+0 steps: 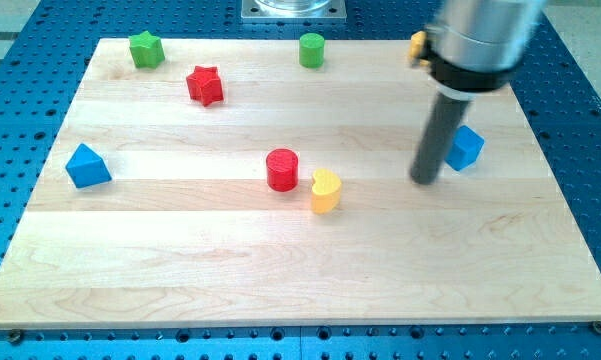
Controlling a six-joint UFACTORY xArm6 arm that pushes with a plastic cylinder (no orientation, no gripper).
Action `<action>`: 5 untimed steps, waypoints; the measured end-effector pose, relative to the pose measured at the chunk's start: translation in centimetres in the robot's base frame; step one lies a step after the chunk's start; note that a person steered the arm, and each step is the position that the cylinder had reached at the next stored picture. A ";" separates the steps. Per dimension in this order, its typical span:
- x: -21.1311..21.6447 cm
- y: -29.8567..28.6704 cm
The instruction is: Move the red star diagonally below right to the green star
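The red star (205,85) lies on the wooden board (180,270) near the view's top left. The green star (146,49) sits up and to the left of it, at the board's top edge. The red star is diagonally below and to the right of the green star, a short gap apart. My tip (424,181) touches down on the board's right half, far to the right of both stars, just left of a blue block (466,147).
A green cylinder (312,49) stands at the top middle. A red cylinder (282,169) and a yellow heart-shaped block (325,190) sit close together at the centre. A blue triangular block (86,166) lies at the left. A yellow block (417,46) peeks out behind the arm.
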State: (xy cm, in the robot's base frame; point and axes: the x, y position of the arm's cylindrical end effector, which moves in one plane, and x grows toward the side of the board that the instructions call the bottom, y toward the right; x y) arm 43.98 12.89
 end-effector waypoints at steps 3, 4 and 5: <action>2.0 -19.4; 0.8 -20.3; -4.4 -26.0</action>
State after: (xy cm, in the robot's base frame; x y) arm 39.61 -13.06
